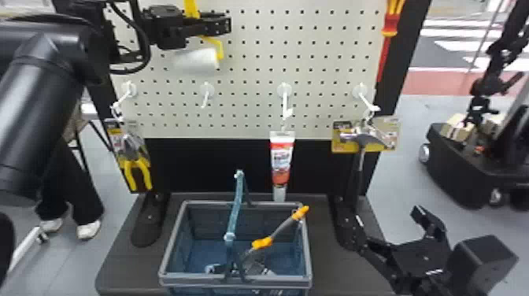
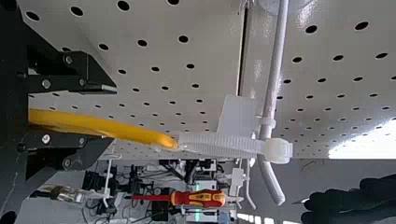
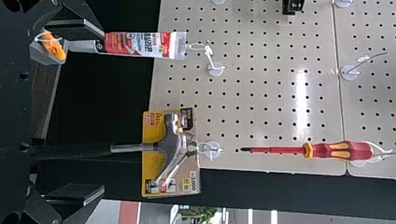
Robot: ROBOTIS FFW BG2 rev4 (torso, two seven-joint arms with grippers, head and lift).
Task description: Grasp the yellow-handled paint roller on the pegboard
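Observation:
The yellow-handled paint roller [image 1: 195, 59] hangs at the top left of the white pegboard [image 1: 299, 51], its white roller below the bent yellow handle [image 2: 93, 125]. A white zip tie [image 2: 224, 142] joins the handle's end to a hook. My left gripper [image 1: 224, 25] is raised against the board with its fingers on either side of the handle. In the left wrist view one finger [image 2: 70, 140] lies against the handle, while a gap shows at the other, and the gripper [image 2: 112, 114] is closing. My right gripper [image 1: 397, 232] is low at the right, open with nothing in it.
A blue basket [image 1: 173, 244] holding an orange-gripped tool stands on the dark table below the board. Pliers [image 1: 134, 157], a tube [image 1: 282, 157], a hammer [image 1: 362, 141] and a red screwdriver [image 1: 389, 27] hang on hooks. A person's legs are at the left, a black cart [image 1: 472, 165] at the right.

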